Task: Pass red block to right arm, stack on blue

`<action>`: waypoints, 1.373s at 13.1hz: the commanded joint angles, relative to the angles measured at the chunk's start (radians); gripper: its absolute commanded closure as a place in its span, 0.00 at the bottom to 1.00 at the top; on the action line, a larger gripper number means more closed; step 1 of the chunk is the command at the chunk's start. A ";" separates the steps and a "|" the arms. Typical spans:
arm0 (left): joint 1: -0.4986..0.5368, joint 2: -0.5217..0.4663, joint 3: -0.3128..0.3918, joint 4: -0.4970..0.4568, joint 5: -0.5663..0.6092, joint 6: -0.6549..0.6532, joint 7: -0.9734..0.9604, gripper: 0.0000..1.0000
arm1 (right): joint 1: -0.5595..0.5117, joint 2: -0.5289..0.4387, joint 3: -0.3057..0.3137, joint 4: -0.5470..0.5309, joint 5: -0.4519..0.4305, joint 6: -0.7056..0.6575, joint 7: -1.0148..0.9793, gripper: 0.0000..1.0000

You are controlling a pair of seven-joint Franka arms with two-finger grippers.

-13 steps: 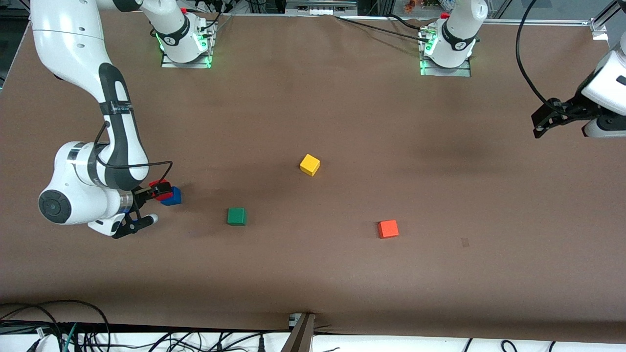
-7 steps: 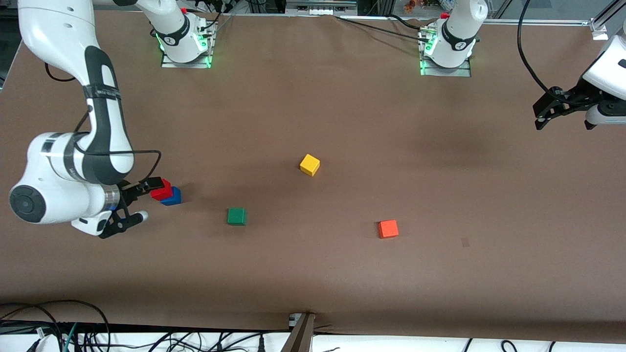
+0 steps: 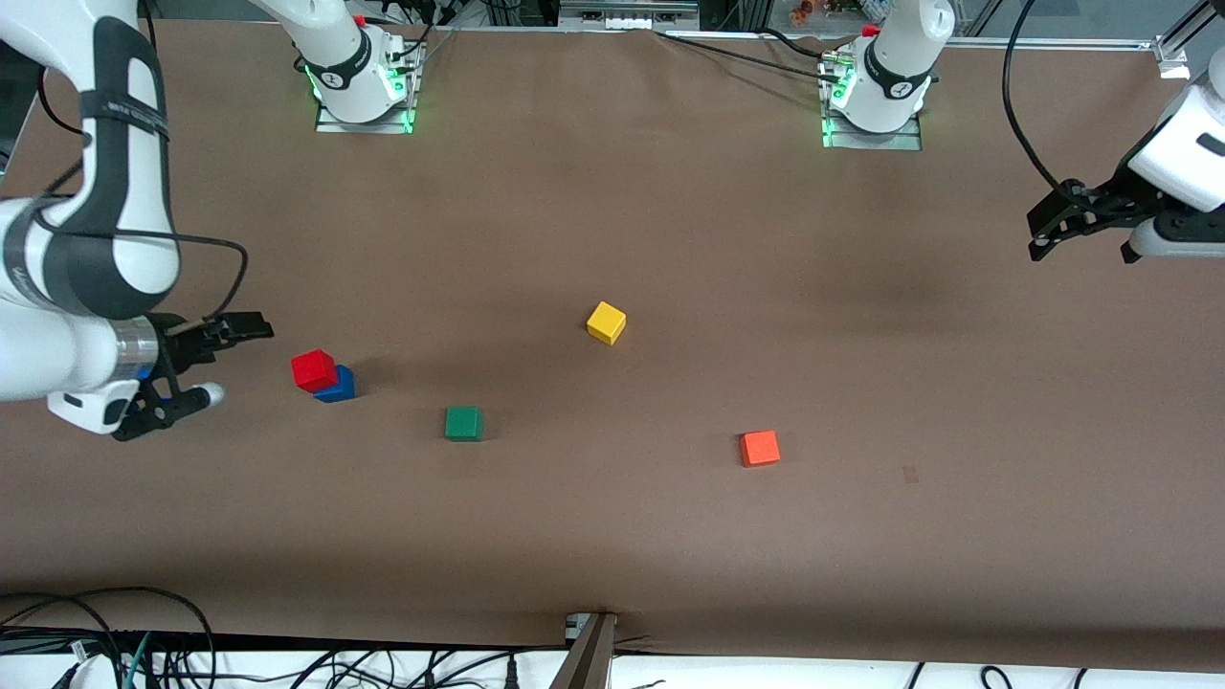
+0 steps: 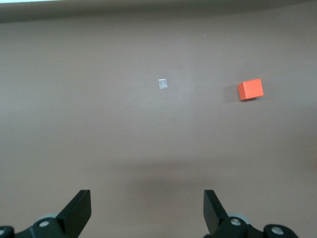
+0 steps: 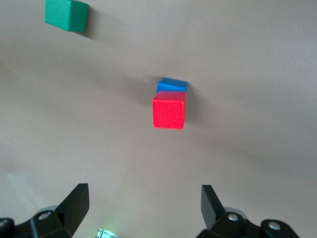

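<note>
The red block [image 3: 314,368] sits on top of the blue block [image 3: 340,386] near the right arm's end of the table. In the right wrist view the red block [image 5: 169,113] covers most of the blue block [image 5: 172,85]. My right gripper [image 3: 251,330] is open and empty, up in the air, clear of the stack toward the right arm's end of the table. Its fingers [image 5: 74,203] stand wide apart over bare table. My left gripper [image 3: 1038,234] is open and empty, high over the left arm's end of the table, where that arm waits; its fingers [image 4: 79,210] frame bare table.
A green block [image 3: 463,423] lies beside the stack toward the table's middle. A yellow block [image 3: 606,322] lies mid-table. An orange-red block [image 3: 759,448] lies nearer the front camera, also in the left wrist view [image 4: 250,89]. Cables run along the front edge.
My right gripper let go of the red block, leaving it on the blue block, and drew back toward the right arm's end of the table. The left gripper shifted slightly.
</note>
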 commanded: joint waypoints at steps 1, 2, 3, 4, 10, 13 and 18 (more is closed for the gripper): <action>-0.007 0.061 0.012 0.041 -0.024 -0.005 0.026 0.00 | 0.000 -0.062 0.010 -0.002 -0.022 -0.049 0.088 0.00; -0.009 0.068 0.012 0.039 -0.023 -0.005 0.028 0.00 | -0.003 -0.100 0.019 -0.012 -0.049 -0.051 0.156 0.00; -0.009 0.072 0.010 0.050 -0.021 -0.002 0.028 0.00 | -0.003 -0.133 0.020 -0.031 -0.063 -0.055 0.213 0.00; -0.007 0.072 0.010 0.050 -0.020 0.004 0.028 0.00 | 0.000 -0.180 0.025 -0.065 -0.080 -0.070 0.241 0.00; -0.003 0.066 0.003 0.047 -0.015 0.000 0.029 0.00 | -0.089 -0.424 0.154 -0.260 -0.194 -0.060 0.406 0.00; -0.003 0.065 0.001 0.045 -0.013 -0.002 0.028 0.00 | -0.183 -0.501 0.249 -0.323 -0.203 -0.009 0.399 0.00; -0.004 0.078 0.001 0.049 -0.021 0.012 0.014 0.00 | -0.173 -0.562 0.257 -0.302 -0.273 -0.031 0.395 0.00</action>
